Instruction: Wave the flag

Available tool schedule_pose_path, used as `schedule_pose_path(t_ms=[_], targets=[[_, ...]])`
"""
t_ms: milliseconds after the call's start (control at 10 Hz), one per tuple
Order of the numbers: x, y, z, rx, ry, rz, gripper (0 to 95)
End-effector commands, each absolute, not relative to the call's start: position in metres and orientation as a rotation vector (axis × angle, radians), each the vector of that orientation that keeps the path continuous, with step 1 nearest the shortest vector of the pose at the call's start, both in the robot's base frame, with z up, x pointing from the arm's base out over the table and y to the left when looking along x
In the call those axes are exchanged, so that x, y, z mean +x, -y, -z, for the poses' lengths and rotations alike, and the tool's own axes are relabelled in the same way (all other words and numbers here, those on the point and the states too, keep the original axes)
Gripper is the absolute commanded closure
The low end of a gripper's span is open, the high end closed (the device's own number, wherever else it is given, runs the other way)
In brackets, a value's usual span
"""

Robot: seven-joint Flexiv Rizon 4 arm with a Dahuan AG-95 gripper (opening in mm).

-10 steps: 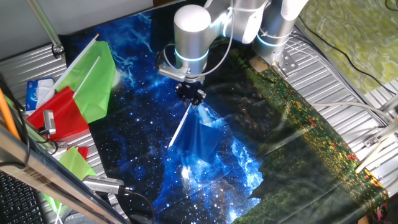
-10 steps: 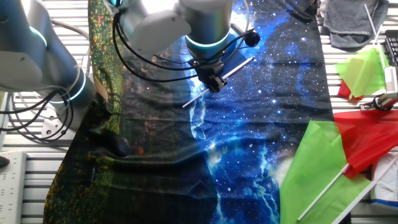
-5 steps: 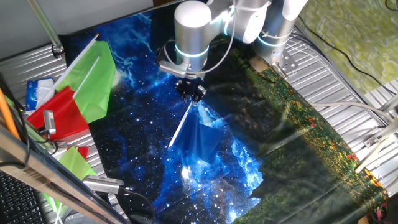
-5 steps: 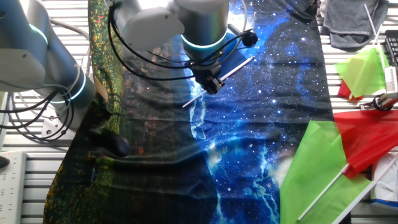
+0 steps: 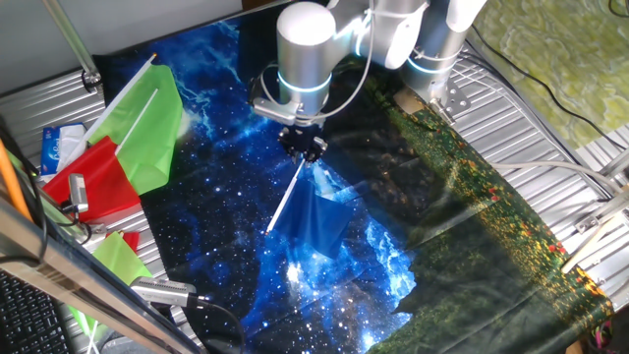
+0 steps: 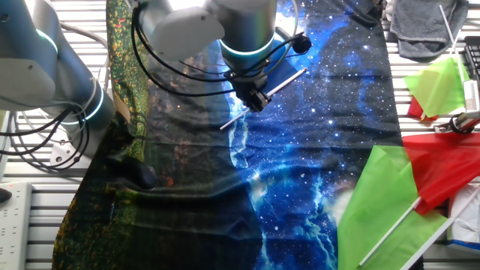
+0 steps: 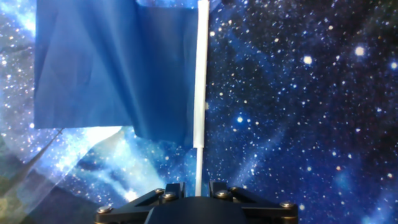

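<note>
Covering the metal-slatted table [image 5: 531,108] is a starry blue galaxy cloth [image 5: 226,197]. Green flags [image 5: 147,118] and a red flag [image 5: 98,182] lie at its edge. Mid-cloth lies the flag [image 5: 316,221], its white stick pinched in the hand [image 5: 304,147], narrowly closed.

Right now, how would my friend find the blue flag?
Look at the starry cloth on the table, right under the robot's fingers. The flag lies there, dark blue on a white stick, far from the green flag and the red flag.
</note>
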State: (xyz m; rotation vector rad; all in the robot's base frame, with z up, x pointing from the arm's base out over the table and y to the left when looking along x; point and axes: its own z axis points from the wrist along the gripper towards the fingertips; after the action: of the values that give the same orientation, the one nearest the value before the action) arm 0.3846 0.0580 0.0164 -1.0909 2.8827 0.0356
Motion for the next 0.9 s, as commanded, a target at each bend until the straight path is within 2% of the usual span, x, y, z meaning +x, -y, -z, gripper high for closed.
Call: schedule_pose_path(t_ms=[100,900], targets=[[0.3847,-0.0562,-0.0184,-1.089,-2.884,-0.025,76.0],[0.3847,-0.0562,-0.0184,-1.081,-2.95,-0.097,76.0]])
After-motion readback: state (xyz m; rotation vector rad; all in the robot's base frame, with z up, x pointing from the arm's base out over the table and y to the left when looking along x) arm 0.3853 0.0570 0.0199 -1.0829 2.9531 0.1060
